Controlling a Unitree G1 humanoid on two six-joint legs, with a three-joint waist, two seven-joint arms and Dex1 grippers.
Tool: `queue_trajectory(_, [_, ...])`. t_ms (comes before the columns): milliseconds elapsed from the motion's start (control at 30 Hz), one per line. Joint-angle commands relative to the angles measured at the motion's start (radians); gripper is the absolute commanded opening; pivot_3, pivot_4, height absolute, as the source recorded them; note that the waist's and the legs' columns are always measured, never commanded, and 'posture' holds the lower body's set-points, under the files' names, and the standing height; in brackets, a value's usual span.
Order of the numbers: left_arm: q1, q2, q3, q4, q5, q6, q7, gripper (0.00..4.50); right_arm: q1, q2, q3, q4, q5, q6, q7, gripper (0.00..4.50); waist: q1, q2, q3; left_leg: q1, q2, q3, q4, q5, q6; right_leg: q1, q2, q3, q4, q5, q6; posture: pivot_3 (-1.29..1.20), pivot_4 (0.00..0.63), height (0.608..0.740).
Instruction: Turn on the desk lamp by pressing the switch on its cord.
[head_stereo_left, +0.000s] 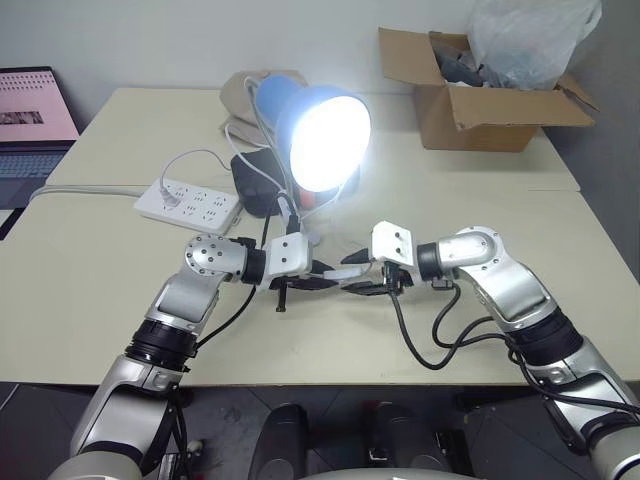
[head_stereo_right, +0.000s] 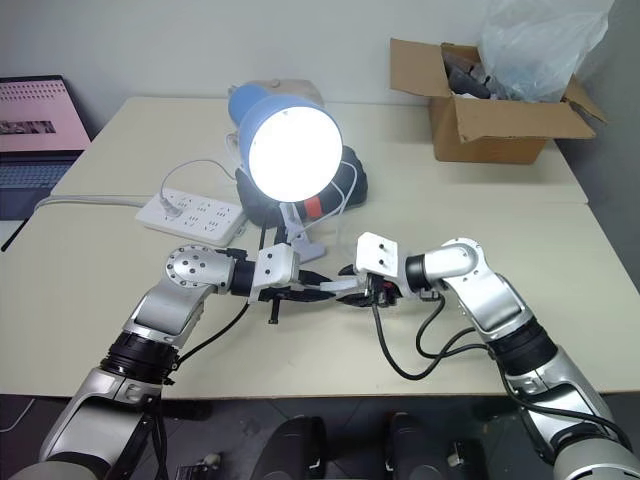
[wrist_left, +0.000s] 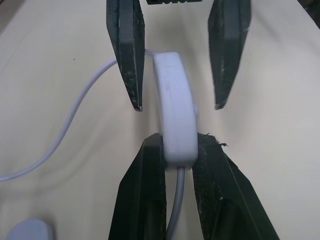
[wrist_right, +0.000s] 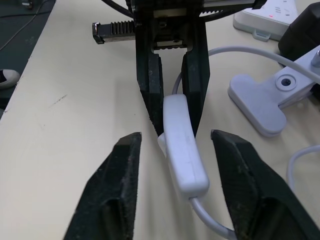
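blue bell-shaped lamp shade (head_stereo_left: 290, 105): blue, bulb glowing white
small oblong inline switch (wrist_left: 176, 107): white
thin cord (wrist_left: 70, 125): white
gripper fingers (wrist_right: 115, 195): black

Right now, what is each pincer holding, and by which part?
The left pincer clamps the switch at one end, where the cord enters. The right pincer straddles it, open.
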Motion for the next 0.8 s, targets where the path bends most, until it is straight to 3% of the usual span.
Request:
queue_trajectory(33, [-0.036,-0.009,-0.008,0.028,0.017,-0.042,0.004,0.39,-0.017,-0.027,-0.063,-0.084,0.04,0.017,0.016,3.29,0.0,0.0,0.0,0.0,0.0,0.0,0.0,0.0,0.0,0.0,0.0,0.0,0.0,0.0,0.0,0.0,0.15,0.74])
queue_trajectory(233, [-0.087,-0.061,-0.025,0.156,0.075,-0.081,0.067,0.39,0.036,-0.139,-0.141,-0.214,0.052,0.07,0.005,4.49,0.003,0.0,0.0,0.0,0.0,0.0,0.0,0.0,0.0,0.0,0.0,-0.001,0.0,0.0,0.0,0.0,0.15,0.74])
queue_trajectory(567, [-0.183,-0.178,-0.061,0.422,0.154,-0.175,0.141,0.39,0.358,-0.274,-0.32,-0.498,0.06,0.217,-0.15,4.5,0.002,0.0,0.0,-0.001,-0.001,0.0,0.0,0.0,0.0,0.0,0.0,-0.001,0.0,0.0,0.0,0.0,0.15,0.74])
queue_trajectory(633, [-0.196,-0.182,-0.066,0.459,0.173,-0.21,0.152,1.1,0.4,-0.284,-0.347,-0.526,0.063,0.233,-0.171,4.5,-0.003,0.0,0.0,0.0,0.0,0.0,0.0,0.0,0.0,0.0,0.0,0.001,0.0,0.0,0.0,0.0,0.15,0.74])
queue_trajectory(800, [-0.207,-0.184,-0.06,0.479,0.159,-0.228,0.11,1.94,0.469,-0.303,-0.413,-0.566,0.073,0.265,-0.207,4.5,-0.001,0.0,0.0,0.001,-0.001,-0.001,0.001,0.0,0.0,0.001,0.0,0.0,0.0,0.001,0.001,0.0,0.15,0.74])
